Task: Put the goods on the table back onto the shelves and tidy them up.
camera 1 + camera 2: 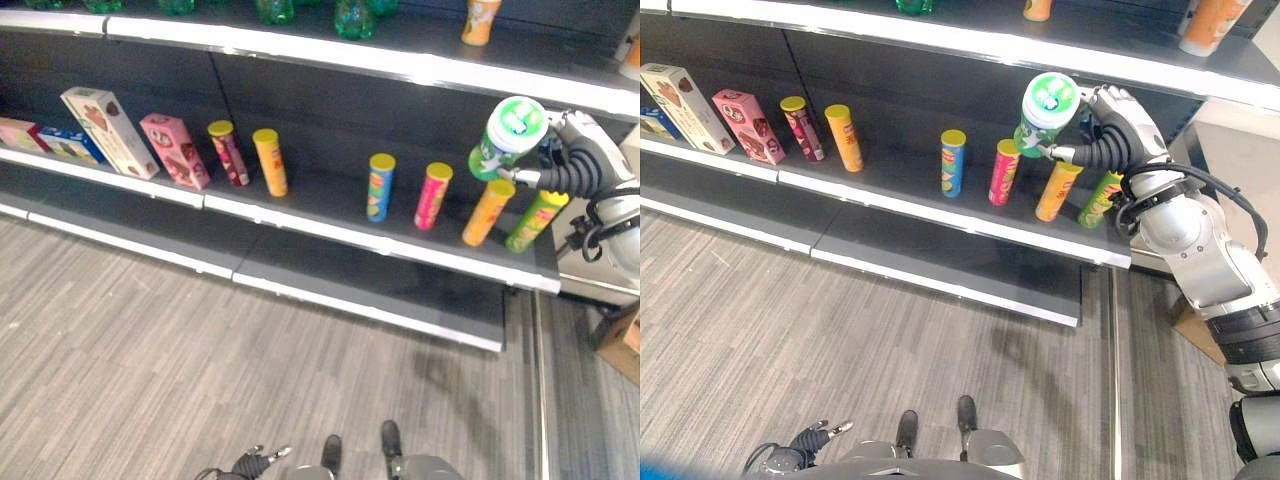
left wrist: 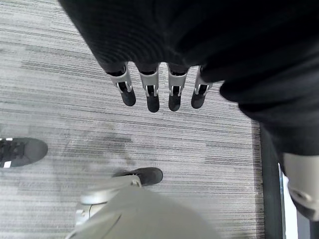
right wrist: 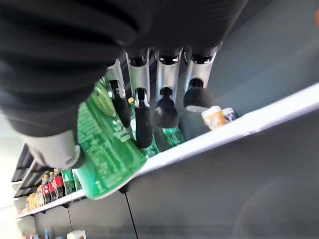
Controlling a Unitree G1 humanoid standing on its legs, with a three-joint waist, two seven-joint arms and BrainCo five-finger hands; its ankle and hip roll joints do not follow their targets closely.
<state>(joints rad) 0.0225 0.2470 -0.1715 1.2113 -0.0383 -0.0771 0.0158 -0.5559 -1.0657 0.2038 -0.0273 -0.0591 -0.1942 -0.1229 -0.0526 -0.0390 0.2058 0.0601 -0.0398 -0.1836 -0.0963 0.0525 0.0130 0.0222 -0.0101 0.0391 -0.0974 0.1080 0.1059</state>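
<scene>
**Green can held up at the shelf**

Left eye view: the right hand (image 1: 565, 170) holds a green can (image 1: 510, 135) with a white lid above the middle shelf (image 1: 330, 215), over an orange tube (image 1: 488, 212); any print is too small to tell. The floor (image 1: 150, 340) is grey plank.

Right wrist view: the fingers (image 3: 142, 119) curl round the can's green side, thumb opposite.

Left wrist view: the left hand (image 2: 154, 92) hangs over the floor, fingers straight.
</scene>
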